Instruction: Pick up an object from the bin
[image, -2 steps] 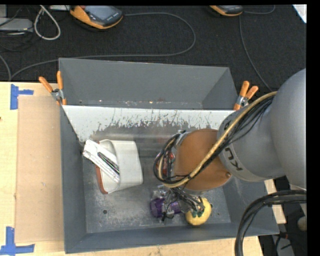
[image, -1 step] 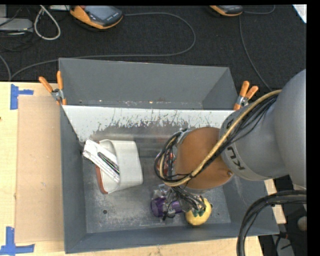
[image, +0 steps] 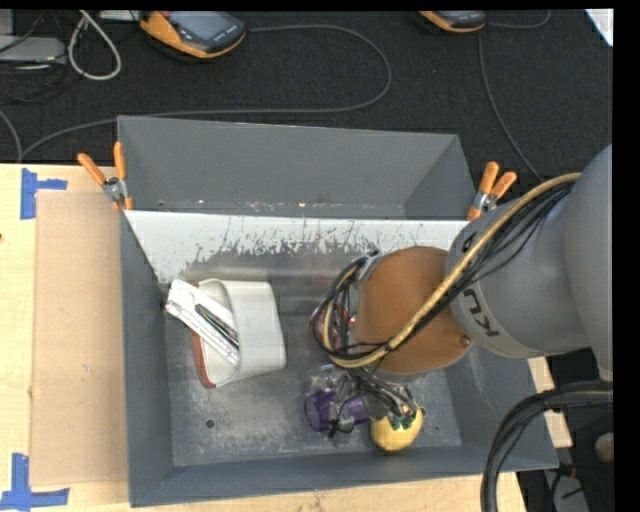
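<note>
My gripper (image: 362, 398) is low in the bin's front right part, under the arm's orange cover. Right at its left side lies a small purple thing (image: 322, 408), partly hidden by the gripper. A small round yellow thing (image: 393, 433) sits just to the gripper's front right, close to the bin's front wall. The gripper is down among these two, and I cannot tell whether it touches either.
In the left half of the bin lies a large white blocky thing (image: 245, 325) with a dark slot on its tilted left face, and a reddish-brown piece (image: 203, 368) shows under it. The arm and its cables cover the bin's right side.
</note>
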